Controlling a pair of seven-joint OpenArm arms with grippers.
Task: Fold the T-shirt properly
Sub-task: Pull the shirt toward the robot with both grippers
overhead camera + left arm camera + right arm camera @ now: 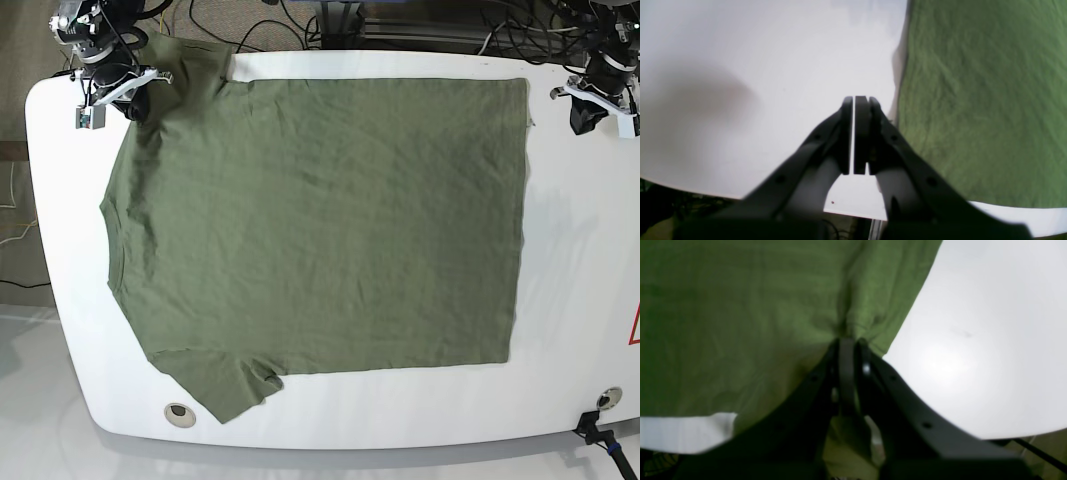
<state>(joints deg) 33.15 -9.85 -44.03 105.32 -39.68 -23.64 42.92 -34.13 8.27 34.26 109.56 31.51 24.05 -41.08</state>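
Observation:
The olive-green T-shirt (320, 230) lies spread flat on the white table (580, 300), neckline toward the left and hem toward the right. My right gripper (135, 100) is at the back left corner, shut on the far sleeve. In the right wrist view the cloth (740, 323) puckers where the right gripper (848, 341) pinches it. My left gripper (588, 112) hovers at the back right, off the cloth. In the left wrist view the left gripper (858, 100) is shut with nothing in it over bare table, and the T-shirt's edge (983, 100) lies just to its right.
Cables run along the table's back edge. A round hole (178, 411) sits near the front left corner and a black fitting (600, 400) near the front right. A red mark (634, 325) shows at the right edge.

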